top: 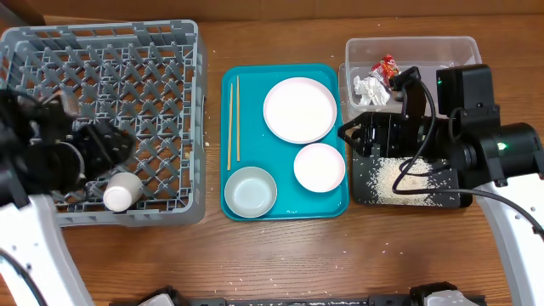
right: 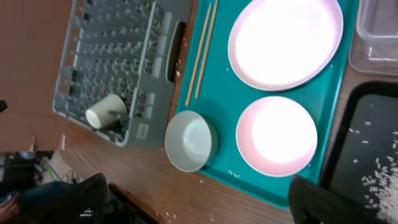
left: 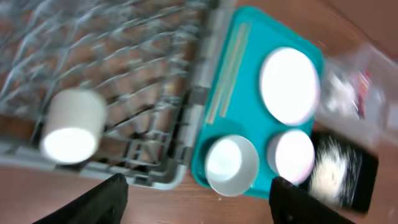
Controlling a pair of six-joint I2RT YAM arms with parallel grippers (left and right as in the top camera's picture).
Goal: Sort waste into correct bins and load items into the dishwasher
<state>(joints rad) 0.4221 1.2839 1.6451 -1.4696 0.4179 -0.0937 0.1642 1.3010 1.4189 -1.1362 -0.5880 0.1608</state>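
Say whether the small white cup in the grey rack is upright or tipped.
Tipped: the small white cup lies on its side in the grey plastic rack.

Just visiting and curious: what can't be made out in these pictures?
Overhead: the right arm covers part of the black tray; what lies beneath is hidden.
Overhead: the left arm hides part of the dish rack floor.
Left wrist: blur smears the clear tub; its contents are unreadable.
Right wrist: the picture's edge cuts off that tub.

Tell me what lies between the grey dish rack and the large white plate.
Two wooden chopsticks, lying side by side on the teal tray near its edge; the overhead view shows this.
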